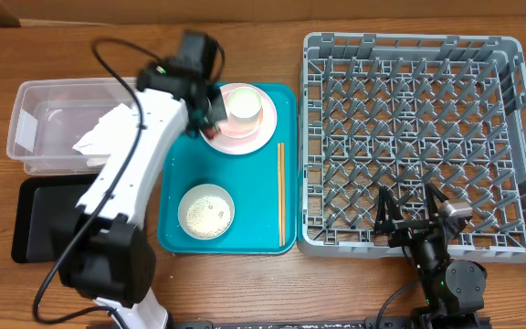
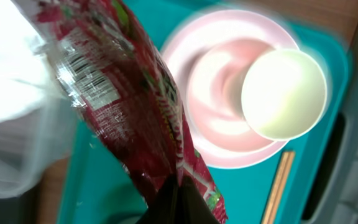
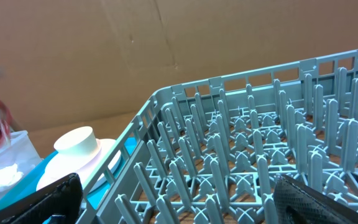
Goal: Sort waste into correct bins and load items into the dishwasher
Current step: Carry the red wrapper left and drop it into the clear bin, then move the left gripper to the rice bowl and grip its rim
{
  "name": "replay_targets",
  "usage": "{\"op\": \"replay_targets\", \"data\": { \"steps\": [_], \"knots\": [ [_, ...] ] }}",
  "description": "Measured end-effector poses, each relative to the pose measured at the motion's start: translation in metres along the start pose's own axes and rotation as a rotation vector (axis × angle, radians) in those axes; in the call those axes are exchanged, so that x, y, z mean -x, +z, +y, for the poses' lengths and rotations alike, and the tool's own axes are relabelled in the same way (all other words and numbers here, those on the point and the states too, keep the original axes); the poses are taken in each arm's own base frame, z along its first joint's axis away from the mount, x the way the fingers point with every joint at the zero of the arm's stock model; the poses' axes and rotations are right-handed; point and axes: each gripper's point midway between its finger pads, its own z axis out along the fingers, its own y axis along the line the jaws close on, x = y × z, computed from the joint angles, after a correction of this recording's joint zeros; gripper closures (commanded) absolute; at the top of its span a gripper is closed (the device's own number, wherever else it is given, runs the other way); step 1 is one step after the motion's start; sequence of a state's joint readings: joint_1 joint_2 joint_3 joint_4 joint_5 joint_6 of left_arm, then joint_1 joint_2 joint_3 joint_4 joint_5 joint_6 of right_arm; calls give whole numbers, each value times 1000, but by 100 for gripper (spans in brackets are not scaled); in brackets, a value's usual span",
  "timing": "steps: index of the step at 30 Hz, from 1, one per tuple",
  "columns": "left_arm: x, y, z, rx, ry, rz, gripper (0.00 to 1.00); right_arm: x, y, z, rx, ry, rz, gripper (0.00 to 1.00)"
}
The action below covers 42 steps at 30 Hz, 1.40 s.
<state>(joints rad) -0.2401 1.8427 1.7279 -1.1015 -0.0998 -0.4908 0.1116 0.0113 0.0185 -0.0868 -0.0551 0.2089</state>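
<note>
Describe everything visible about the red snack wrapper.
The red snack wrapper is crinkled, glossy plastic film, red with green and white print, with a barcode on a clear, silvery stretch. The left gripper pinches one end, and the rest extends away from it over the teal tray, beside the pink plate. Nothing else visibly touches it.

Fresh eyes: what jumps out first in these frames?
The red snack wrapper fills the left wrist view, pinched in the left gripper over the teal tray. Next, the big grey dish rack at right, empty, with the right gripper open at its near edge.
</note>
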Motion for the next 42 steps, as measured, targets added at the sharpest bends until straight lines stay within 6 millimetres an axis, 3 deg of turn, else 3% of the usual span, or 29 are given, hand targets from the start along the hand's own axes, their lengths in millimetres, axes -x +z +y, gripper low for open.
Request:
{"op": "replay_targets", "data": {
  "steps": [3, 7, 13, 17, 18, 19, 20, 21, 22, 28, 31, 34, 37, 39, 42],
  "knots": [
    [31, -36, 27, 56, -53, -100, 96, 0, 0, 0, 0, 0, 0, 0],
    [47, -40, 79, 167, -140, -136, 96, 0, 0, 0, 0, 0, 0, 0],
    [53, -12, 157, 279, -294, -133, 96, 0, 0, 0, 0, 0, 0, 0],
    [40, 21, 183, 301, -348, -98, 94, 0, 0, 0, 1, 0, 0, 0],
    [36, 28, 187, 303, -356, -87, 89, 0, 0, 0, 0, 0, 0, 0],
    [32, 33, 191, 305, -363, -76, 75, 0, 0, 0, 1, 0, 0, 0],
    [30, 35, 194, 309, -370, -69, 58, 0, 0, 0, 0, 0, 0, 0],
    [30, 35, 195, 308, -372, -69, 29, 0, 0, 0, 0, 0, 0, 0],
    [32, 36, 197, 302, -381, -77, 27, 0, 0, 0, 0, 0, 0, 0],
    [28, 40, 182, 204, -371, -32, 34, 0, 0, 0, 0, 0, 0, 0],
    [17, 43, 160, 85, -334, 41, 42, 0, 0, 0, 0, 0, 0, 0],
    [3, 38, 132, -43, -290, 115, 44, 0, 0, 0, 1, 0, 0, 0],
    [-12, 17, 107, -124, -240, 161, 42, 0, 0, 0, 0, 0, 0, 0],
    [-30, -10, 76, -195, -165, 188, 42, 0, 0, 0, 1, 0, -1, 0],
    [-63, -28, 31, -267, -10, 261, 42, 0, 0, 0, 0, 0, 0, 0]
  ]
}}
